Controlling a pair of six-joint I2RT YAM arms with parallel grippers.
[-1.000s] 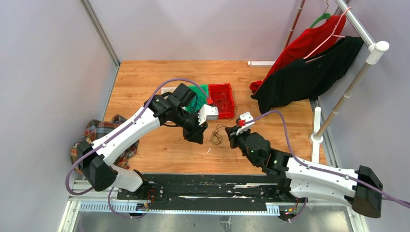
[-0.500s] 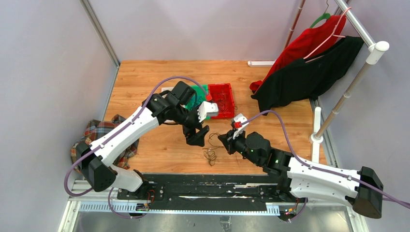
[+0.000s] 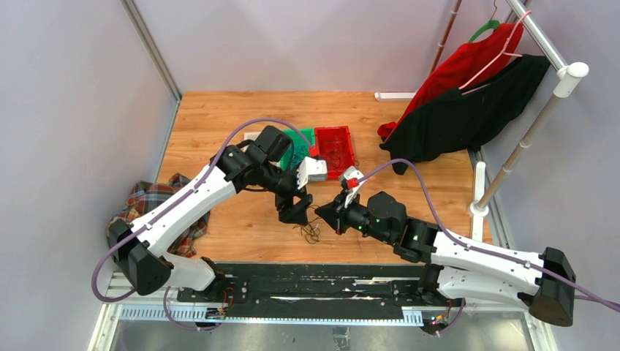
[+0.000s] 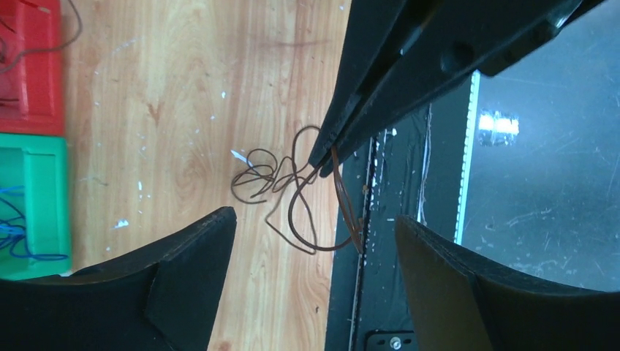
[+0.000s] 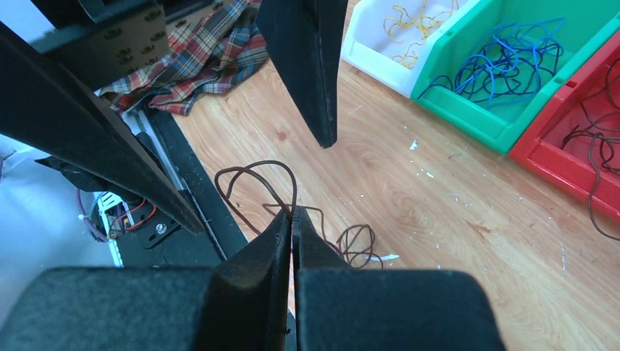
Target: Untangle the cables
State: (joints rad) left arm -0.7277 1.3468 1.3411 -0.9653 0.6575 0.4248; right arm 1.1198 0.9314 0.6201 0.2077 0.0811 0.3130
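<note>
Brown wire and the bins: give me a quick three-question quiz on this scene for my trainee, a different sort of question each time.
1. True or false: the right gripper is shut on the brown wire.
2. What colour are the wires in the green bin? A yellow. B blue. C brown.
3. Fill the gap: the left gripper has its jaws ___.

Key: 1 true; 2 B; 3 open.
</note>
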